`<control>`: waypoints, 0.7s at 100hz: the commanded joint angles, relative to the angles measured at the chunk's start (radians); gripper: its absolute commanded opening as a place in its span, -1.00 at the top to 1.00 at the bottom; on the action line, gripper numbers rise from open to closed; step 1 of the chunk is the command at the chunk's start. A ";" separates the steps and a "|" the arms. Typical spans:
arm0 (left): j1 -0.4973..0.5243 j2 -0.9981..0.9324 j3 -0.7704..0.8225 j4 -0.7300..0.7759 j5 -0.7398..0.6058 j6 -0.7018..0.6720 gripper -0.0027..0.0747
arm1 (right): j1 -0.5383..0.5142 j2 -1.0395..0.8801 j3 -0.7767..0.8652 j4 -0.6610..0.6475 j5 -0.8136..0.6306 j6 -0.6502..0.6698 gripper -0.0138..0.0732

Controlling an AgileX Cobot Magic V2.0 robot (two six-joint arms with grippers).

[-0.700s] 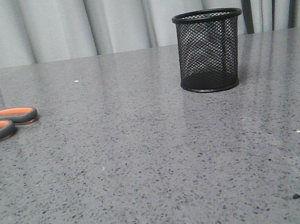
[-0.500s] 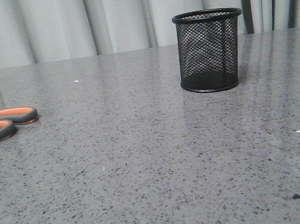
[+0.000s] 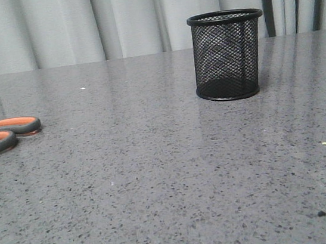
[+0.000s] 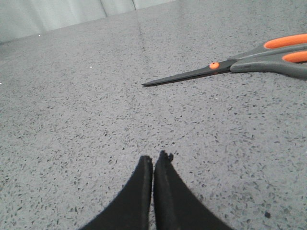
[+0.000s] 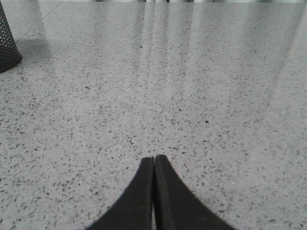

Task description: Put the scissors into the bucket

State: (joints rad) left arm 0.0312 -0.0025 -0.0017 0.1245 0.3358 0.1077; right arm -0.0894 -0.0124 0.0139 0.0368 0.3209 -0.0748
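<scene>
the black wire-mesh cylindrical bucket with its solid rim stands upright on the speckled grey stone table, in front of pale grey curtains. well to the left of the bucket, the scissors with dark grey handles lined in orange lie flat on the table, blades closed, partly cut off by the picture edge. the left gripper has its black fingers pressed together over bare table, near the scissors' blade tip and apart from it. the right gripper is likewise closed on nothing, to the right of the bucket.

Grey speckled table before pale curtains.
</scene>
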 commanded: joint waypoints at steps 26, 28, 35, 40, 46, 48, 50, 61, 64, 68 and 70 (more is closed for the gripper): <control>-0.008 -0.027 0.041 0.006 -0.052 -0.011 0.98 | -0.004 -0.021 0.005 -0.013 -0.091 -0.001 0.84; -0.008 -0.027 0.041 0.017 -0.054 -0.011 0.98 | -0.004 -0.021 0.005 -0.013 -0.111 -0.001 0.84; -0.008 -0.027 0.041 0.109 -0.059 -0.011 0.98 | -0.004 -0.021 0.005 0.000 -0.182 -0.001 0.84; -0.008 -0.027 0.041 0.177 -0.059 -0.011 0.98 | -0.004 -0.021 0.005 0.058 -0.241 -0.001 0.84; -0.008 -0.027 0.041 0.201 -0.059 -0.011 0.98 | -0.004 -0.021 0.005 0.127 -0.306 -0.001 0.84; -0.008 -0.027 0.041 0.201 -0.059 -0.011 0.98 | -0.004 -0.021 0.005 0.169 -0.334 -0.001 0.84; -0.008 -0.027 0.041 0.201 -0.059 -0.011 0.98 | -0.004 -0.021 0.005 0.203 -0.351 -0.001 0.84; -0.008 -0.027 0.041 0.201 -0.075 -0.011 0.98 | -0.004 -0.021 0.005 0.375 -0.400 -0.001 0.84; -0.008 -0.027 0.041 0.201 -0.103 -0.011 0.98 | -0.004 -0.021 0.005 0.403 -0.400 -0.001 0.84; -0.008 -0.027 0.041 0.199 -0.147 -0.011 0.98 | -0.004 -0.021 0.005 0.424 -0.396 -0.001 0.84; -0.011 -0.027 0.041 0.196 -0.178 -0.011 0.98 | -0.004 -0.021 0.005 0.428 -0.392 -0.001 0.84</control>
State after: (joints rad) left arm 0.0312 -0.0025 0.0000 0.3159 0.3210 0.1077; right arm -0.0894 -0.0124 0.0139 0.3928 0.0166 -0.0748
